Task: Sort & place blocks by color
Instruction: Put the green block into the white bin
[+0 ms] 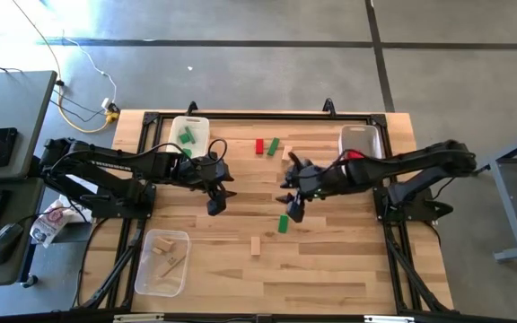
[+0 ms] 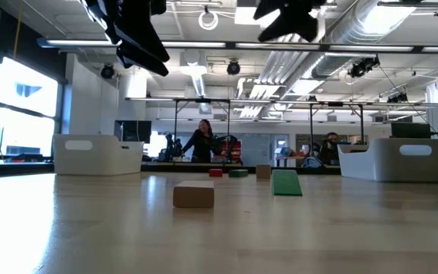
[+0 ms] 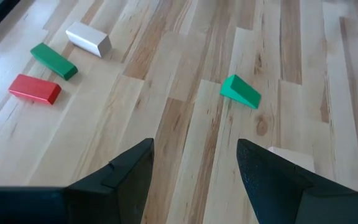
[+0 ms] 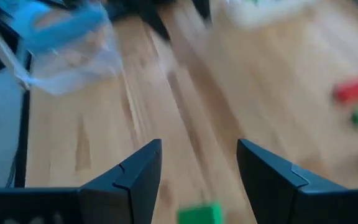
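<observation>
Both claws hang open and empty above the table: left gripper [image 1: 217, 203], right gripper [image 1: 294, 211]. A green wedge [image 3: 240, 91] lies ahead; the blurred right wrist view probably shows it too.

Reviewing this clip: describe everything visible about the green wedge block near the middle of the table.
The green wedge block is a solid bright-green piece with a sloped face tapering to a thin edge, matte and painted-looking. It lies flat on the wooden table, touching nothing else. The right gripper, fingers open, hovers high above it without contact. In the left wrist view its triangular end face shows clearly.
</observation>
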Robot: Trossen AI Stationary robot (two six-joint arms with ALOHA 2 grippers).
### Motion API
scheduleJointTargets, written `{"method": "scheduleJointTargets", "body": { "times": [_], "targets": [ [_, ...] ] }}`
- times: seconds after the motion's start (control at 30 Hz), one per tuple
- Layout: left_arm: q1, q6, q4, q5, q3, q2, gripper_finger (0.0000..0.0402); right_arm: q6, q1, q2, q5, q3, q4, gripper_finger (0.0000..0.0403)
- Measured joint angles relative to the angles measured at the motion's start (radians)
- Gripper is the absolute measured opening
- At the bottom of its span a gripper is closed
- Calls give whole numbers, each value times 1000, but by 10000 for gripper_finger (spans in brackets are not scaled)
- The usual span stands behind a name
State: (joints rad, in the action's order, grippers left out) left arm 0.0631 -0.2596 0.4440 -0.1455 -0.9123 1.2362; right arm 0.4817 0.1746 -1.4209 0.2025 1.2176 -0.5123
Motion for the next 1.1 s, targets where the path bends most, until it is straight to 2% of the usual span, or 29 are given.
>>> {"method": "scheduleJointTargets", "body": {
  "times": [0.2, 0.37, 0.67, 0.97, 1.1],
  "targets": [
    [0, -3, 0, 0, 0, 0, 216, 321, 1, -65, -54, 18, -138, 194],
    [0, -27, 0, -11, 0, 0, 216, 461, 11, -111, -89, 12, -179, 194],
    [0, -25, -1, -78, 0, 0, 216, 603, 37, -225, -99, 11, -201, 194],
    [0, 3, 0, -82, 0, 0, 216, 716, 41, -341, -95, 11, -210, 194],
    [0, 14, 0, -82, 0, 0, 216, 750, 41, -378, -61, 11, -207, 194]
  ]
}}
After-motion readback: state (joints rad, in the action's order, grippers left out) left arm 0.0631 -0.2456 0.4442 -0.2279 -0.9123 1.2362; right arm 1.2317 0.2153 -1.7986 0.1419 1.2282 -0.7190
